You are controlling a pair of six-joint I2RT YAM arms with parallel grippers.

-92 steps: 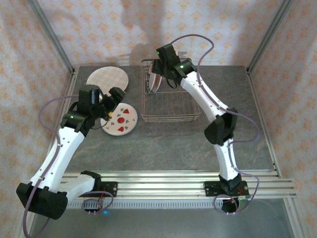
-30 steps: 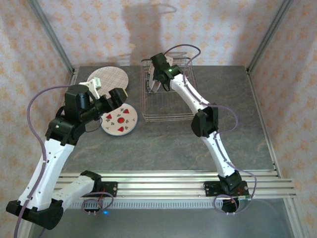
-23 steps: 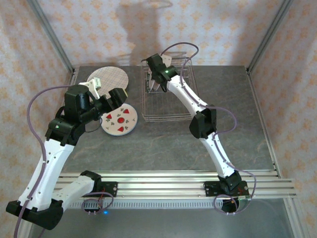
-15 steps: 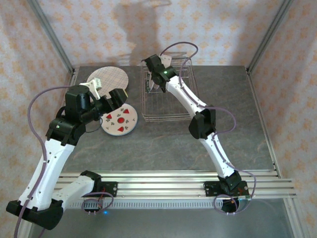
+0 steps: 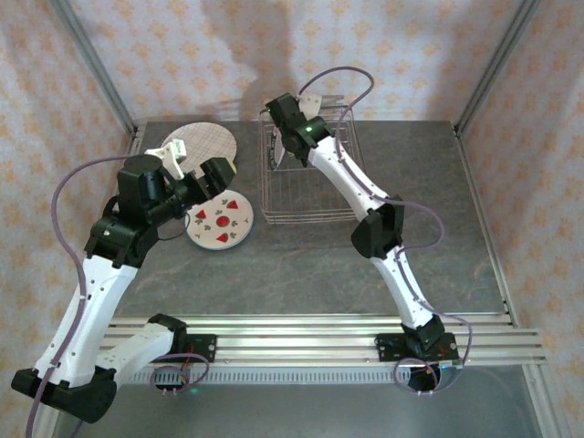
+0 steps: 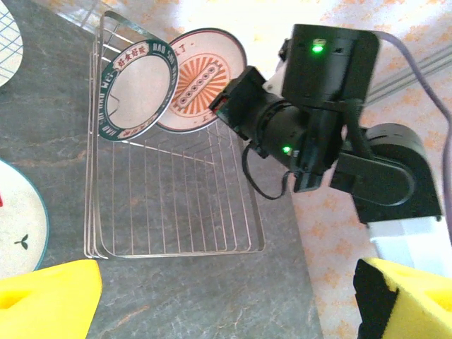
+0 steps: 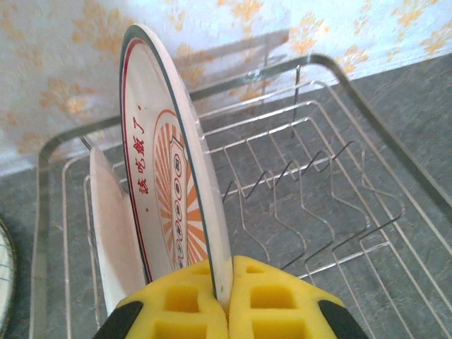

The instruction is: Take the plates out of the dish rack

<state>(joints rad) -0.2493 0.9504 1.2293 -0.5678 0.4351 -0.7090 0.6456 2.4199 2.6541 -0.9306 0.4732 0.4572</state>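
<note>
The wire dish rack point(image 5: 310, 217) stands at the back middle of the table. Two plates stand on edge at its far left end. One is a white plate with an orange sunburst point(image 7: 169, 176), and my right gripper point(image 7: 227, 300) is shut on its lower rim. In the left wrist view that gripper point(image 6: 227, 107) sits against the sunburst plate point(image 6: 201, 74), with a dark-rimmed plate point(image 6: 138, 92) just beside it. My left gripper point(image 5: 214, 178) hovers open left of the rack, its yellow fingers point(image 6: 49, 300) wide apart and holding nothing.
A plaid plate point(image 5: 199, 143) lies flat at the back left. A white plate with red fruit print point(image 5: 219, 222) lies flat in front of it, under my left gripper. The rack's right part point(image 7: 311, 176) holds bare tines. Patterned walls close in behind and at both sides.
My right wrist has shifted a little toward the back of the rack, with its fingers pressed fully onto the sunburst plate's rim. The left arm has risen and shifted a little sideways.
</note>
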